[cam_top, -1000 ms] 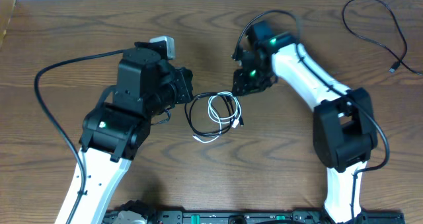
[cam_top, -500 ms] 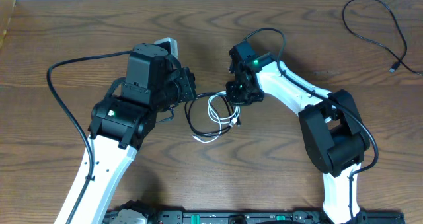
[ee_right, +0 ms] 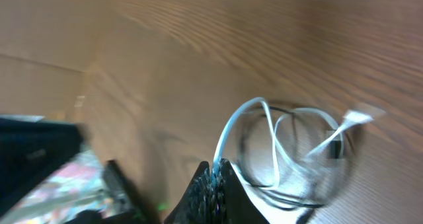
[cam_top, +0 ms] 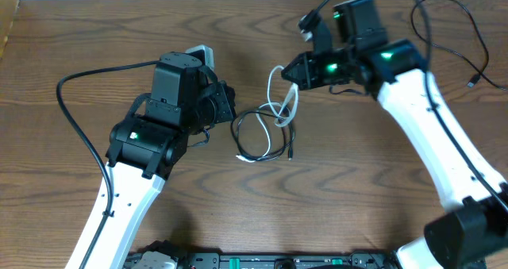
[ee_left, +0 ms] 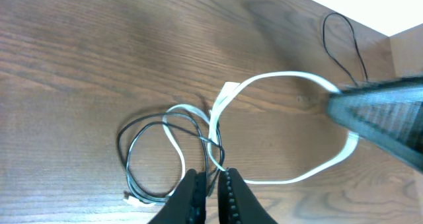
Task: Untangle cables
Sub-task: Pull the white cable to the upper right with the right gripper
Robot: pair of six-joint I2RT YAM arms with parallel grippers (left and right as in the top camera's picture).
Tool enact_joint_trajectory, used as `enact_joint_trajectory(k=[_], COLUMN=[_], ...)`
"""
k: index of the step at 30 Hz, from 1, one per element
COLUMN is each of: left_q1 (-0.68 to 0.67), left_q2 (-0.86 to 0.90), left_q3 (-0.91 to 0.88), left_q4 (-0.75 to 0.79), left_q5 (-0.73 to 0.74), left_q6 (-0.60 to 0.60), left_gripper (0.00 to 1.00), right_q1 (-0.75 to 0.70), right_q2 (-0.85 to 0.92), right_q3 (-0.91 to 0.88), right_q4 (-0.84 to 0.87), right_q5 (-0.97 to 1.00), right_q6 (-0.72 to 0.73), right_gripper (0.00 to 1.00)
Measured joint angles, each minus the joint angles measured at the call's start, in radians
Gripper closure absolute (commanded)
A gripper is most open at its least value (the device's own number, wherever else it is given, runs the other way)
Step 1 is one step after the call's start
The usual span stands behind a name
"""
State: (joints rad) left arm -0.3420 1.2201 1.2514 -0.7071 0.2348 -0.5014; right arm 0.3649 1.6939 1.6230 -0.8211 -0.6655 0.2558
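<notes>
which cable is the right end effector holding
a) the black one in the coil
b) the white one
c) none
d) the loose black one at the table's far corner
b: the right end effector is shut on the white cable, whose loop stretches from the coil up to it.

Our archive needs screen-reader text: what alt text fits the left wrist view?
A white cable stretches in a loop between the coiled cables and the blurred right fingers; a black cable coils on the wood table.
</notes>
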Motion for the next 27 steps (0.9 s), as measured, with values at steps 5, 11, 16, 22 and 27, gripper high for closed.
enact_joint_trajectory(k=[5,11,16,22,27], left_q1=[0.000,0.000,0.000,0.000,0.000], left_q2=[0.018,0.164,0.234,0.238,0.238], left_q3=[0.000,0.000,-0.001,-0.002,-0.002], left_q4=[-0.034,-0.058,-0.044,-0.041,-0.041], left_q5=[0.003,0.032,0.051,0.056,0.056], left_q6=[0.007,0.077,0.103,0.126,0.137], left_gripper=[0.65,0.64,0.64,0.60,0.59], right_q1=[-0.049,-0.147,-0.255,-0.390,-0.439], right_q2=[0.013,0.013,0.013,0.011,-0.003], right_q3=[-0.001,-0.001,0.053,0.262,0.334], right_q4=[-0.016,0.040,0.277,0.704,0.736], right_q5=[-0.118,-0.263,-0.443,-0.538,-0.516], right_q6=[-0.001,0.011,0.146,0.482,0.601], right_gripper=[0.99,0.99,0.99,0.99,0.99])
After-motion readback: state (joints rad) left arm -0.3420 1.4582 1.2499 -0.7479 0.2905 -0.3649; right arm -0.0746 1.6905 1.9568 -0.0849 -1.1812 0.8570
